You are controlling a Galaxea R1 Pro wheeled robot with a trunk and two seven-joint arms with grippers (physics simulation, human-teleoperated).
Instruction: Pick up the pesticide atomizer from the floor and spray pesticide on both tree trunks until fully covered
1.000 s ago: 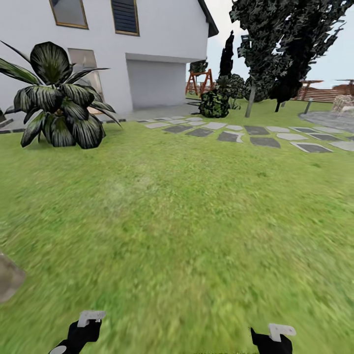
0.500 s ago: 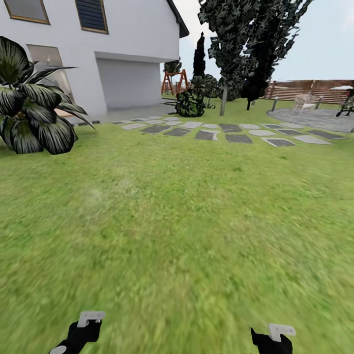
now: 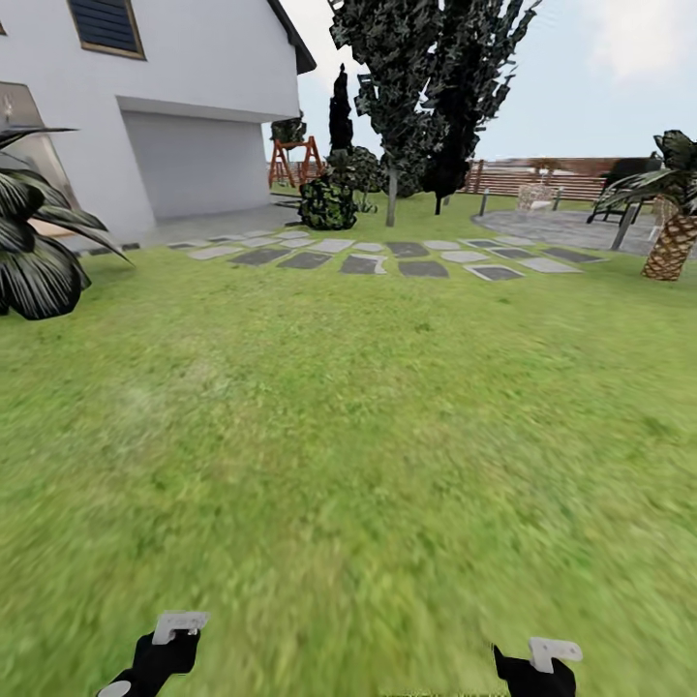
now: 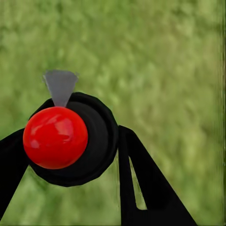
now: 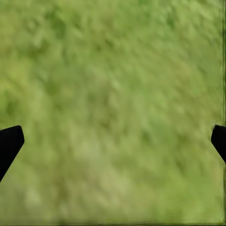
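We are rolling across the garden (image 3: pixel 348 436), a wide blurred lawn, with both arms tucked low, probably so that they are staying clear while the base is travelling. Beginning at the left, a broad dark-leaved plant (image 3: pixel 34 261) is standing beside the white house (image 3: pixel 194 87), whose grey garage door (image 3: pixel 198 165) is facing the grass. Further along, grey stepping stones (image 3: pixel 368 257) are crossing the lawn towards a round bush (image 3: pixel 327 203) and a red-brown swing frame (image 3: pixel 295 160). Past these a black-leaved tree (image 3: pixel 426 68) is rising, which we are not taking for one of the trunks to be sprayed. Behind it the slatted wooden fence (image 3: pixel 542 179) is closing off the far side, and a scaly palm (image 3: pixel 673 242) is standing by the paved patio (image 3: pixel 552 227) at the right. The pesticide atomizer is already in our left claw; we judge that we are carrying it towards the trees to be sprayed. Low in the head view the left claw (image 3: pixel 179 624) is hanging over the grass; in its wrist view a red ball (image 4: pixel 55 137) is sitting among the black parts, and its fingers are holding the atomizer. The right claw (image 3: pixel 552 651) is carrying nothing, its fingertips (image 5: pixel 9 141) spread wide above bare grass.
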